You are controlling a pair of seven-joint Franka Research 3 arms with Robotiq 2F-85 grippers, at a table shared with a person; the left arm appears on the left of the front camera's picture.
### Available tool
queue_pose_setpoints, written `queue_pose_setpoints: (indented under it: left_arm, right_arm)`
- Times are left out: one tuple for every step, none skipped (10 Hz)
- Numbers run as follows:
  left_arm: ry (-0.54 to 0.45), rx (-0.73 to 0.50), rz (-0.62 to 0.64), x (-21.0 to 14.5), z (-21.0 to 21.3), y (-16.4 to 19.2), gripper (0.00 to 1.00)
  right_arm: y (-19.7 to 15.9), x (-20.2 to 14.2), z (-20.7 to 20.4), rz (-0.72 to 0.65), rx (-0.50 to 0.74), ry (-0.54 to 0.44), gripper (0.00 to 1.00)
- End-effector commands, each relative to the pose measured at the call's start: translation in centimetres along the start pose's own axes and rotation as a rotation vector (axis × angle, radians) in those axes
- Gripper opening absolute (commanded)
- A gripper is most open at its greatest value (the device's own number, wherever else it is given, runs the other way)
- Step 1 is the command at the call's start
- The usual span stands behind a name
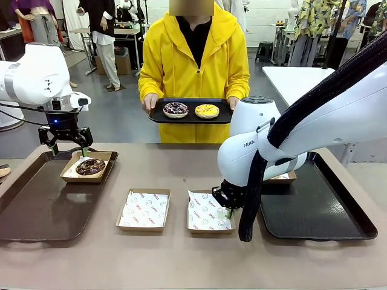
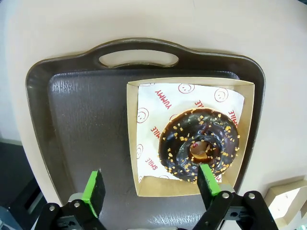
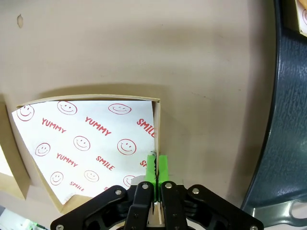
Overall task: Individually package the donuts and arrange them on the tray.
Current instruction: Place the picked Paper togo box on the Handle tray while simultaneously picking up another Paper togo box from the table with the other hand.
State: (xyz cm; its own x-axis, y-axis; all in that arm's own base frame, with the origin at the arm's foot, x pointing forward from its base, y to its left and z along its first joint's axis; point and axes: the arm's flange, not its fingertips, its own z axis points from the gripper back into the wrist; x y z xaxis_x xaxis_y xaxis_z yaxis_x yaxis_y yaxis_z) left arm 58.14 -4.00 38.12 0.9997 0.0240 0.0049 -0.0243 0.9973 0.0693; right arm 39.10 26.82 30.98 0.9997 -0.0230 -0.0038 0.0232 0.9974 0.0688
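**Front view:** The right gripper (image 1: 228,209) sits low at the right-hand wall of an empty lined box (image 1: 199,230) on the tabletop (image 1: 181,169), just left of the right tray (image 1: 314,208). If the box is hauled by that one thin wall, the cardboard may well buckle or slip free, or the box may pivot and its paper liner be shed. The left gripper (image 1: 68,150) is held wide open above the far edge of the boxed donut (image 1: 91,167) on the left tray (image 1: 30,205). A careless descent could mar the icing. A dark sprinkled donut (image 1: 176,109) and a yellow donut (image 1: 207,110) are carried on a black tray (image 1: 190,119) by the person at the far side.

**Left wrist view:** The pads (image 2: 94,188) are spread wide and nothing is held between them. One pad is seen over the near rim of the boxed donut (image 2: 199,143); whether it is touched cannot be told.

**Right wrist view:** The right gripper (image 3: 156,165) is clamped tight on the wall of the empty lined box (image 3: 96,98). The cardboard edge is pinched between the green pads, and the paper liner (image 3: 86,139) lies just beside them.
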Motion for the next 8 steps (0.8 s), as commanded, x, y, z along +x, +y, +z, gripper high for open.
queue_pose_setpoints:
  left_arm:
    - [-0.011,0.024,0.013,0.1,0.3,-0.1,1.00]
    - [-0.006,0.022,0.010,0.0,0.2,-0.1,1.00]
    - [0.002,0.007,-0.001,-0.4,0.4,-0.2,1.00]
    - [0.008,-0.039,-0.020,-1.5,1.1,-0.1,1.00]
    - [0.000,-0.116,-0.044,-3.4,2.3,0.3,1.00]
    - [-0.037,-0.217,-0.072,-6.0,3.9,1.6,1.00]
    - [-0.080,-0.306,-0.091,-8.7,5.5,2.9,1.00]
    - [-0.127,-0.395,-0.109,-11.5,6.9,4.2,1.00]
  right_arm:
    - [0.4,-0.3,-0.2,-0.032,-0.034,-0.017,0.00]
    - [0.4,-0.4,-0.2,-0.047,-0.036,-0.015,0.00]
    - [0.4,-0.4,0.0,-0.067,-0.042,-0.013,0.00]
    - [0.5,-0.5,0.8,-0.070,-0.036,-0.005,0.00]
    - [0.3,-0.4,2.6,-0.075,-0.029,-0.019,0.00]
    - [-0.2,0.0,5.4,-0.077,-0.031,-0.020,0.00]
    - [-0.7,0.5,8.2,-0.071,-0.019,-0.028,0.00]
    - [-0.8,1.3,11.0,-0.052,-0.036,-0.038,0.00]
